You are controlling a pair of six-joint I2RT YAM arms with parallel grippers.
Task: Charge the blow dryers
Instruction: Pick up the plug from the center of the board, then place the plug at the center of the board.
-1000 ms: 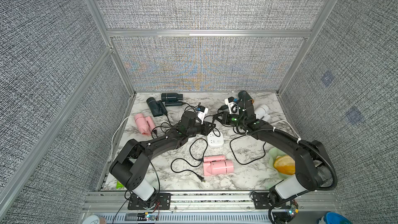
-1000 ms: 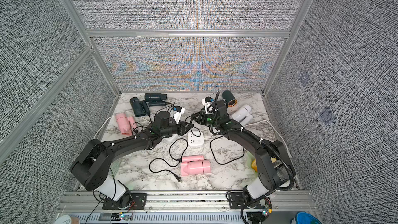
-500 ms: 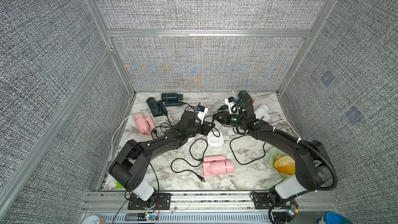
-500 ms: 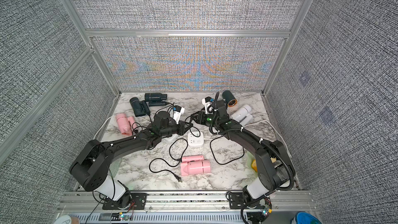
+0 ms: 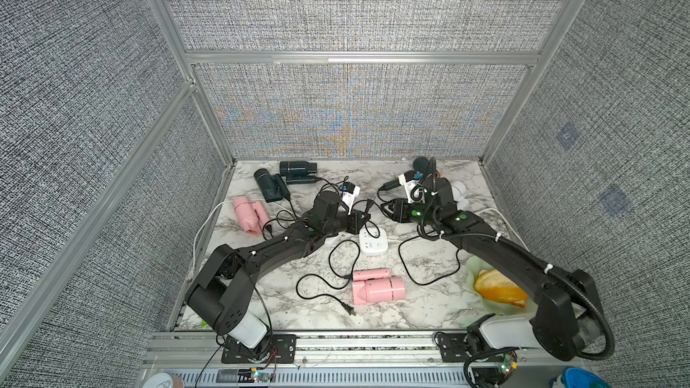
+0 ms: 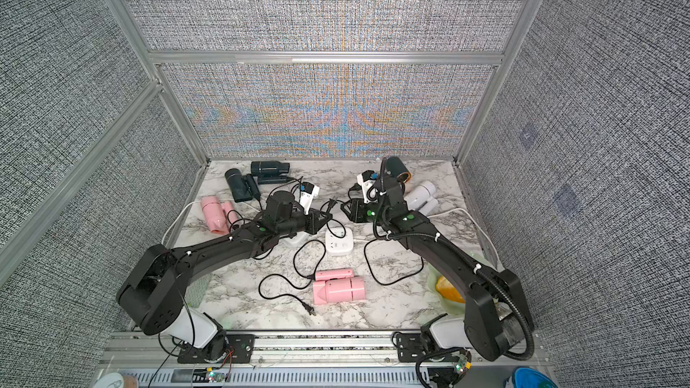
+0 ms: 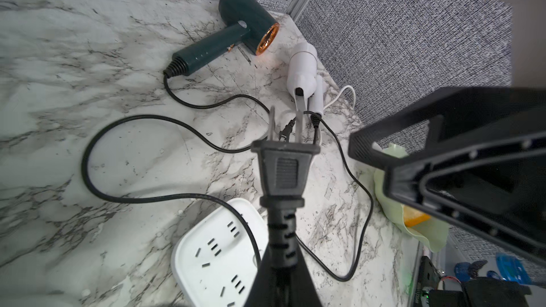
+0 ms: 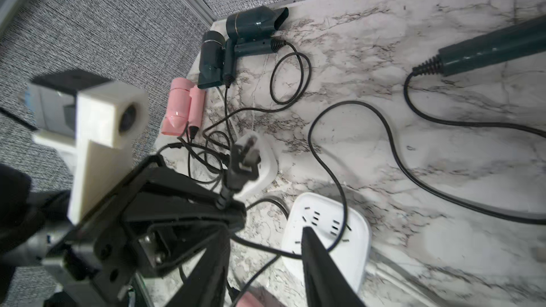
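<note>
My left gripper (image 7: 280, 258) is shut on the cord end of a black two-pin plug (image 7: 285, 169), holding it above a white socket block (image 7: 218, 258). In both top views this gripper (image 5: 364, 215) (image 6: 323, 219) is mid-table. My right gripper (image 8: 266, 261) (image 5: 388, 211) stands open a little to its right, facing the plug (image 8: 242, 160) and apart from it. Blow dryers lie around: two dark teal (image 5: 297, 168) (image 5: 268, 185) at the back left, a pink one (image 5: 246, 212) on the left, another pink one (image 5: 377, 289) in front, a copper-ringed teal one (image 7: 248, 31) and a white one (image 7: 302, 72) at the back right.
A second white socket block (image 8: 266, 169) lies partly under my left arm. Black cords loop over the marble table (image 5: 429, 315), with a loose plug (image 5: 349, 309) near the front. A pale green dish with an orange thing (image 5: 498, 289) sits at the front right under my right arm.
My right gripper's jaws have opened and it stands off the plug. My left gripper has tightened on the plug's cord. My left arm has barely moved, but my right arm has drawn back to the right.
</note>
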